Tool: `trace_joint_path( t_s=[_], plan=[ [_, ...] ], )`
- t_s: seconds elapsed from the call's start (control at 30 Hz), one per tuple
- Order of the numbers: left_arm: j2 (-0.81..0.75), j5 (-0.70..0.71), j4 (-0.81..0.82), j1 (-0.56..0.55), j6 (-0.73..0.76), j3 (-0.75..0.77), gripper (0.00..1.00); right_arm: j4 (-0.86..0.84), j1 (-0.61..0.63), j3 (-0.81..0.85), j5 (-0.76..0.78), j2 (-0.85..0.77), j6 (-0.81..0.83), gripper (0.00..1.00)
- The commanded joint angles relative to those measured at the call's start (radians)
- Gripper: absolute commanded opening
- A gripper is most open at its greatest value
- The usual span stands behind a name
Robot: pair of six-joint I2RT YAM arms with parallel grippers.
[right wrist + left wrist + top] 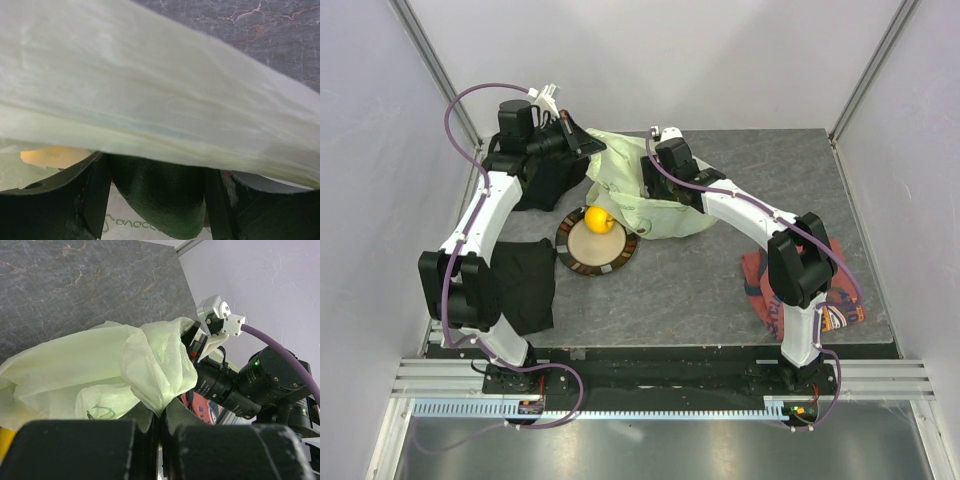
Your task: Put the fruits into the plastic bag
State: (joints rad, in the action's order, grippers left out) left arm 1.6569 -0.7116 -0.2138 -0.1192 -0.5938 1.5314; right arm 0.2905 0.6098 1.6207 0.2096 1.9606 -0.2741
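Observation:
The pale green plastic bag (665, 210) lies crumpled at the back of the table. My left gripper (582, 142) is shut on a fold of the bag's edge (160, 365), holding it up; its jaws (162, 415) pinch the film. My right gripper (157, 192) grips a green avocado-like fruit (160, 200) under the bag's film (150, 90). In the top view its fingers are hidden in the bag's mouth. One yellow-orange fruit (599, 220) sits on the round plate (620, 262). A yellow-orange patch (52, 156) shows left of the fingers.
A black cloth (525, 285) lies left of the plate and another (548, 182) lies under my left wrist. A red printed shirt (825, 295) lies at the right under my right arm. The right wrist camera (240, 385) is close to my left gripper.

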Motion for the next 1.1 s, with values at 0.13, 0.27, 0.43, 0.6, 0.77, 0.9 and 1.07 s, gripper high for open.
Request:
trace_joint_path(
  t_s=[0.13, 0.27, 0.43, 0.6, 0.77, 0.9, 1.07],
  plan=[
    [-0.054, -0.003, 0.024, 0.004, 0.017, 0.003, 0.01, 0.065, 0.001, 0.016, -0.002, 0.015, -0.005, 0.80],
    [-0.052, -0.005, 0.025, 0.004, 0.017, 0.003, 0.02, 0.044, 0.002, 0.015, -0.012, -0.014, 0.004, 0.98],
    [-0.052, -0.003, 0.025, 0.004, 0.015, 0.003, 0.02, -0.022, 0.002, -0.001, -0.021, -0.084, 0.003, 0.98],
    [-0.049, -0.006, 0.027, 0.004, 0.014, 0.003, 0.01, -0.077, 0.001, -0.024, -0.026, -0.149, 0.001, 0.98],
    [-0.051, -0.005, 0.030, 0.004, 0.014, 0.003, 0.01, -0.145, 0.002, -0.065, -0.090, -0.210, 0.000, 0.96],
    [-0.049, -0.006, 0.031, 0.004, 0.012, 0.003, 0.02, -0.259, 0.008, -0.136, -0.206, -0.271, -0.013, 0.91],
    [-0.043, -0.008, 0.031, 0.004, 0.008, 0.004, 0.02, -0.410, 0.068, -0.206, -0.323, -0.319, 0.002, 0.87]
  ],
)
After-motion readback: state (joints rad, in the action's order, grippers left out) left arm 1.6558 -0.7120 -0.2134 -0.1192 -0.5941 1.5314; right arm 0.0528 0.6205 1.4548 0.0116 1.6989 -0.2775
